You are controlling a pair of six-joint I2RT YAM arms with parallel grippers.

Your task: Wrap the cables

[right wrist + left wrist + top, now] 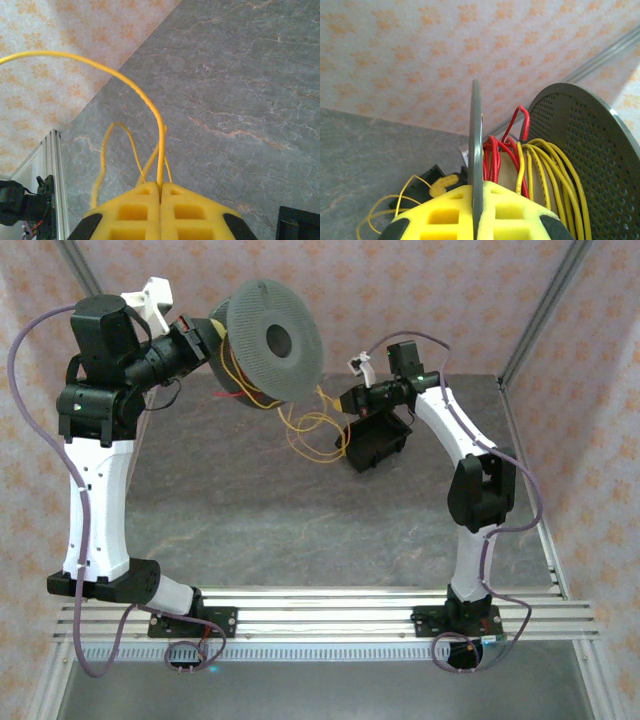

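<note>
A grey perforated spool [272, 338] hangs in the air at the back left, and my left gripper [217, 336] is shut on the edge of its near flange [476, 145]. Red cable [495, 156] and yellow cable [555, 172] are wound on the core between that flange and the far flange [592, 150]. From the spool, loose yellow cable [312, 428] trails down in loops to the table. My right gripper [346, 398] is shut on one yellow strand [135, 87], which arches up and away from its closed fingers [135, 210].
A black box [376, 440] lies on the grey table [250, 510] just under the right gripper; its corner [299, 223] shows at the lower right of the right wrist view. Patterned walls close the back and sides. Aluminium rails [320, 615] run along the near edge.
</note>
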